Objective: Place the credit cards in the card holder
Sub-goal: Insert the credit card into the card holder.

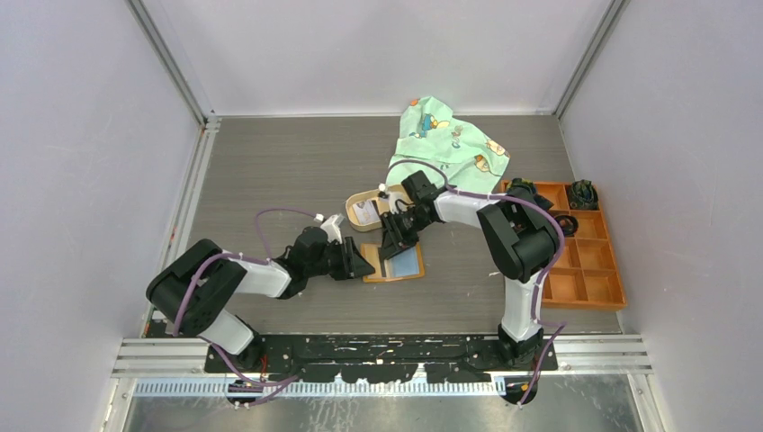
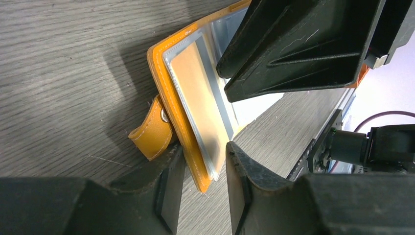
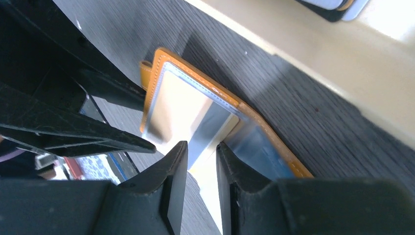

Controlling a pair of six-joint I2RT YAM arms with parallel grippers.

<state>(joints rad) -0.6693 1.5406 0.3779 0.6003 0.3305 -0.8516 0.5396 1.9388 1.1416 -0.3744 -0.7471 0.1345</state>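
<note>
The holder [image 1: 396, 265] lies open on the table [image 1: 270, 171], just in front of the tray [image 1: 353, 205]. The left gripper [image 2: 204, 147] has its fingers close together on the holder's near edge, beside the snap strap [image 2: 151, 134], and seems to pin it down. The right gripper [image 3: 201, 145] is narrow too. A thin pale thing between its fingers looks like a card [image 3: 204, 171], tipped toward a clear sleeve [image 3: 176, 103].

I think the job now is sliding that card in. The left gripper should hold firm so the holder cannot slide. The right one should line the card's front edge up with the sleeve's mouth, stay low and push slowly. If it snags, back off a bit and try again. More cards [image 1: 364, 214] wait in the tray.
</note>
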